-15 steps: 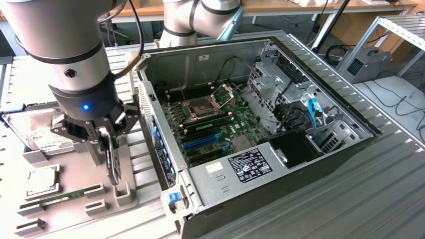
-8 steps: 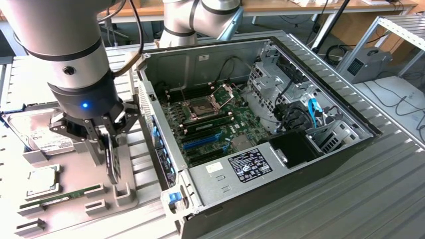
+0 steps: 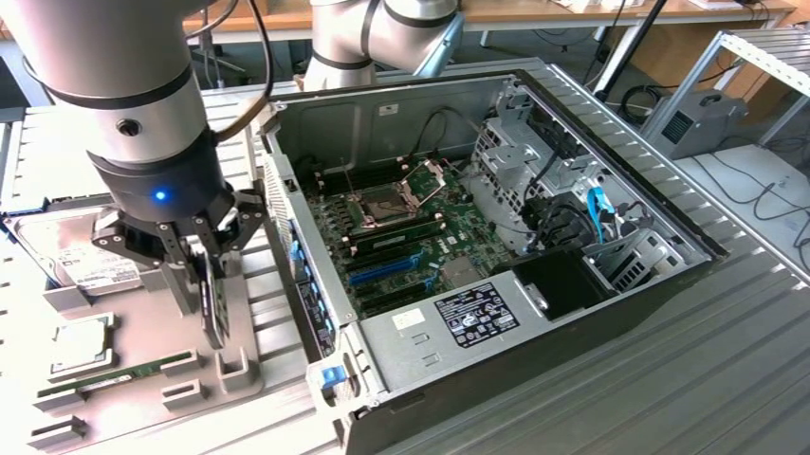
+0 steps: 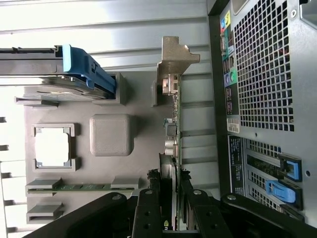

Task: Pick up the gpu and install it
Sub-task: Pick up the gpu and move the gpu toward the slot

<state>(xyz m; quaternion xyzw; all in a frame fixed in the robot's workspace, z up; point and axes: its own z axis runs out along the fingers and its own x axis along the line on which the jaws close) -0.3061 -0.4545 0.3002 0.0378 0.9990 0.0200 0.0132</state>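
The gpu (image 3: 218,313) (image 4: 173,124), a flat green circuit card with a silver metal end bracket, hangs on its edge in the gripper just above the grey plastic holder tray (image 3: 152,318) (image 4: 143,163), at the tray's end nearest the computer. The black gripper (image 3: 212,284) (image 4: 171,191) comes down over the card with one finger on each face, clamped onto the gpu; the card's lower edge looks already lifted out of its slot.

On the same tray, towards the exterior view's left, lie a long narrow green RAM stick (image 3: 120,372) (image 4: 81,187), a square silver processor chip (image 3: 79,341) (image 4: 51,148) and a silver boxy hard drive with a white label (image 3: 74,258).

Just beside the tray, on the exterior view's right, an open grey metal computer case (image 3: 608,142) (image 4: 262,74) lies on its side with its green motherboard (image 3: 418,237) exposed. Tray and case rest on the ribbed metal desk (image 3: 658,379).
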